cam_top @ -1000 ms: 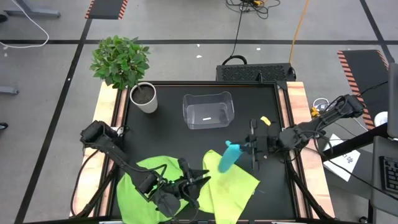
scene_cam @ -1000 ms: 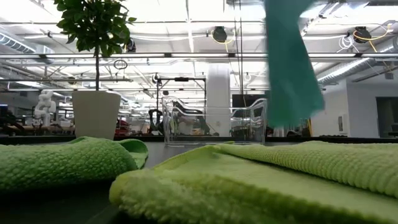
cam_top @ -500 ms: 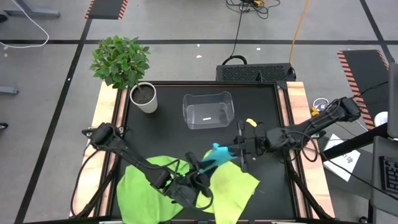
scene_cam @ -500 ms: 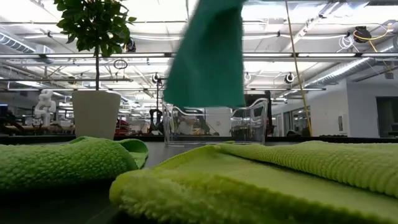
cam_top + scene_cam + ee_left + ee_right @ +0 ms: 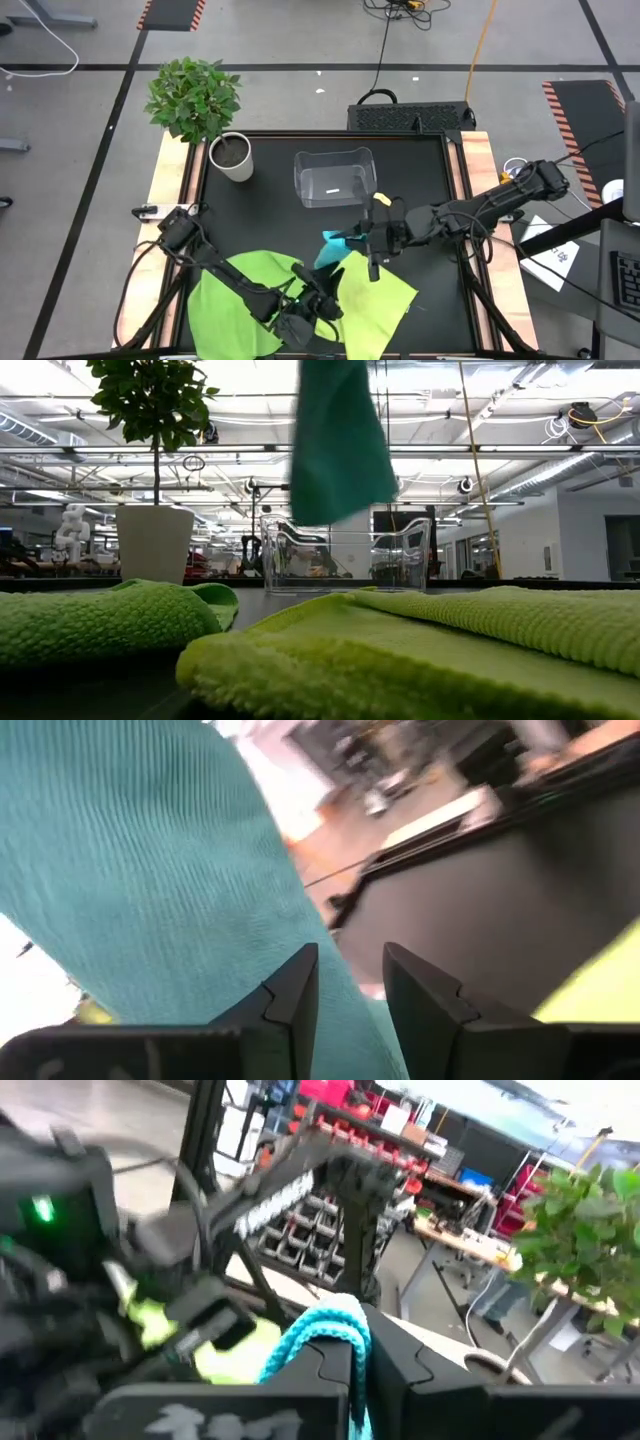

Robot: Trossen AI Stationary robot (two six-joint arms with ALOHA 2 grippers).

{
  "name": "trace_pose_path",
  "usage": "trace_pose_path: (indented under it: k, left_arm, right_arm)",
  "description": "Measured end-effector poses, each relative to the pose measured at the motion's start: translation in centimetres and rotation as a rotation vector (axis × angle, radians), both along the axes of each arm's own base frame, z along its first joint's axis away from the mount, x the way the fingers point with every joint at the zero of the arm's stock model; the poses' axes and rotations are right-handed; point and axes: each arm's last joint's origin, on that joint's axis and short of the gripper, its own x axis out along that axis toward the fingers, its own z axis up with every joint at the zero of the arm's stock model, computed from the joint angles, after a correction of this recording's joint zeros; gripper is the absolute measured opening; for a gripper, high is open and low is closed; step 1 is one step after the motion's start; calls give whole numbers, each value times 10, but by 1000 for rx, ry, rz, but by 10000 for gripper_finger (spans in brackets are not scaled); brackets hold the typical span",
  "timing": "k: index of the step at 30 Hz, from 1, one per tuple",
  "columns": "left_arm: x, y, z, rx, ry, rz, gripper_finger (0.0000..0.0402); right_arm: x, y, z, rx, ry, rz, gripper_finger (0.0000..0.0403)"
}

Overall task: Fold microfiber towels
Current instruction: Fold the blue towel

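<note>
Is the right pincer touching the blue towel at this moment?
Touching. In the right wrist view the right pincer is shut on an edge of the blue towel, which bulges out between its fingers.

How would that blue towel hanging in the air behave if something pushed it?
Probably floppy: the turquoise towel hangs limp from the right tool, which is shut on its edge. It likely sways easily. Its ribbed weave looks grippy, so slipping seems unlikely.

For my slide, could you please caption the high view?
Right gripper lifts the turquoise towel above two green towels while the left gripper reaches toward its hanging edge.
</note>
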Motion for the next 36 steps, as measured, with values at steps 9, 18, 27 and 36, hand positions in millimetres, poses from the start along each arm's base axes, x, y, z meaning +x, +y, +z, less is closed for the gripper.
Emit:
trace_pose_path:
  k: [9, 18, 27, 36]
  left_arm:
    - [14, 16, -7, -34, -73, 145, 117]
    - [15, 14, 0, 11, -15, 146, 117]
    - [18, 17, 4, 48, 32, 154, 88]
    - [7, 8, 20, 67, 55, 125, 10]
  right_arm:
    - [3, 2, 21, 6, -73, 1, 4]
    - [2, -1, 19, -15, -45, -104, 4]
    - [-1, 7, 19, 46, -45, -87, 4]
    - [-10, 17, 17, -8, -13, -181, 4]
